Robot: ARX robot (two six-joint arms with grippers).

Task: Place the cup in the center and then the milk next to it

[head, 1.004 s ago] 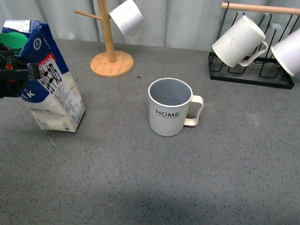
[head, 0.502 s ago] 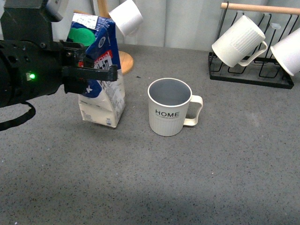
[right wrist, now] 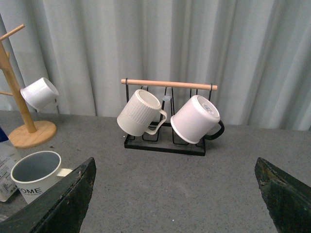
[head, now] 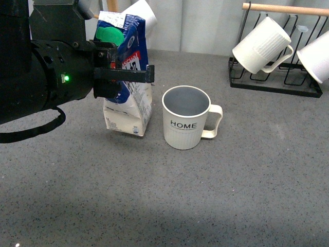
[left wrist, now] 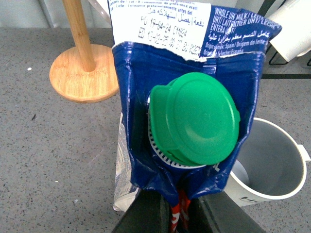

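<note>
The left end effector (head: 126, 77) is clamped on the upper part of the milk (head: 128, 110), one black finger (head: 139, 75) lying across the carton's front below the green cap (head: 109, 35). In the left wrist view the left end effector (left wrist: 181, 217) has its two fingers nearly shut on a thin fold of the carton, with the cap (left wrist: 194, 119) just above them. The carton leans slightly. Whether its base touches the desk (head: 216, 206) cannot be told.

The milk stands just beside the cup (head: 186, 119), on the side toward the desk's left edge, with a narrow gap between them. The cup is upright near the middle of the desk, its "HOME" lettering toward the near edge and its squared handle toward the right edge. Its grey-blue inside holds nothing.

The right end effector (right wrist: 173, 194) hangs wide apart above the desk with nothing between its fingers. From there the cup (right wrist: 36, 174) shows low at one side.

Toward the far edge behind the milk stands a wooden mug tree (left wrist: 82, 73) with a small white cup (right wrist: 40, 93) hung on a peg. At the far right corner a black wire rack (head: 272, 85) with a wooden bar carries a ribbed white mug (head: 262, 45) and a second white mug (right wrist: 194, 121) with a dark handle. A pale curtain (right wrist: 146, 39) closes the far side.
</note>
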